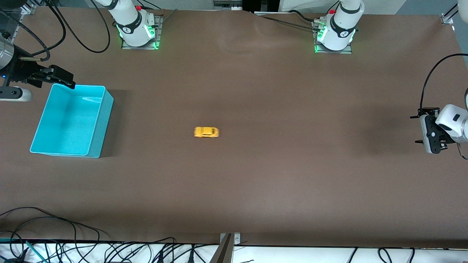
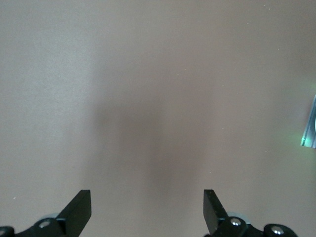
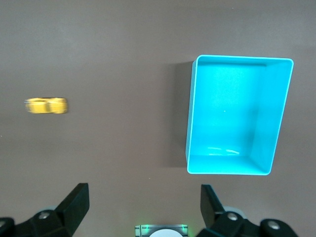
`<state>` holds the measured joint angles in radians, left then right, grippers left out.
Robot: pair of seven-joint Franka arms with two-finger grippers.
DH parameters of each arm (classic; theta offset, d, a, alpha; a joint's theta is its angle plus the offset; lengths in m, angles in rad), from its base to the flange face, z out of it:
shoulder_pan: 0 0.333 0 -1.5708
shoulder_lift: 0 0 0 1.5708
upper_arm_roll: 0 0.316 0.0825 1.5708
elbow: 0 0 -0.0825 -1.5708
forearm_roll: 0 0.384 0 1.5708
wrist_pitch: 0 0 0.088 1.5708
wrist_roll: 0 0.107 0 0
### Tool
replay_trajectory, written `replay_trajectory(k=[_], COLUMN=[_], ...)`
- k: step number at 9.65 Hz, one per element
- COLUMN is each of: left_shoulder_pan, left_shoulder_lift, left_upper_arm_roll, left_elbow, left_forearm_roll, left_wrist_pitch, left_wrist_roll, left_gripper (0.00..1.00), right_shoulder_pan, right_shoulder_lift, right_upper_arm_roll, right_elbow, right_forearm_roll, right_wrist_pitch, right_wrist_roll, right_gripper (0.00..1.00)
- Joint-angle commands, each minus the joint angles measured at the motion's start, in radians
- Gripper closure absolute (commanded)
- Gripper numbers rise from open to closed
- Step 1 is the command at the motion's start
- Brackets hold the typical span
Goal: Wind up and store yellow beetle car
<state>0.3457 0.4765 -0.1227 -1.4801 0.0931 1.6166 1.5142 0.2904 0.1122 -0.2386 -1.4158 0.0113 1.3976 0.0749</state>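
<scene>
The yellow beetle car (image 1: 206, 132) rolls alone across the brown table, about midway between the two arms' ends; the right wrist view also shows the car (image 3: 46, 105). The turquoise bin (image 1: 69, 120) sits at the right arm's end and holds nothing. My right gripper (image 1: 60, 77) hangs open over the bin's corner farthest from the front camera, and the right wrist view shows the right gripper (image 3: 144, 202) with nothing between its fingers. My left gripper (image 1: 416, 129) waits open over bare table at the left arm's end. The left wrist view shows the left gripper (image 2: 147, 207) above plain tabletop.
Both arm bases (image 1: 137, 27) (image 1: 336, 31) stand on green-lit plates at the table's edge farthest from the front camera. Loose cables (image 1: 109, 248) run along the nearest edge. Wide bare tabletop (image 1: 292, 164) surrounds the car. A metal bracket (image 1: 228, 241) sits at the near edge.
</scene>
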Motion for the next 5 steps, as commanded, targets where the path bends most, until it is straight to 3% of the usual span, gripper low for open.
replay_trajectory(k=[1, 3, 5], left_shoulder_pan=[-0.023, -0.037, -0.059], left_shoulder_lift=[-0.007, -0.044, -0.084], left_upper_arm_roll=[-0.002, -0.002, -0.002], left_elbow=[0.081, 0.089, 0.089], left_forearm_roll=[0.020, 0.020, 0.011], left_wrist_pitch=[-0.113, -0.156, -0.184], left_wrist_roll=[-0.076, -0.153, -0.251], left_gripper=[0.00, 0.00, 0.00], right_shoulder_pan=[-0.004, -0.004, 0.004], right_shoulder_lift=[-0.003, 0.032, 0.085], right_upper_arm_roll=[-0.007, -0.005, -0.002], right_elbow=[0.000, 0.000, -0.018], right_forearm_roll=[0.019, 0.021, 0.018], right_wrist_pitch=[-0.035, -0.019, 0.013], right_wrist_roll=[-0.014, -0.015, -0.203], right_gripper=[0.00, 0.00, 0.00])
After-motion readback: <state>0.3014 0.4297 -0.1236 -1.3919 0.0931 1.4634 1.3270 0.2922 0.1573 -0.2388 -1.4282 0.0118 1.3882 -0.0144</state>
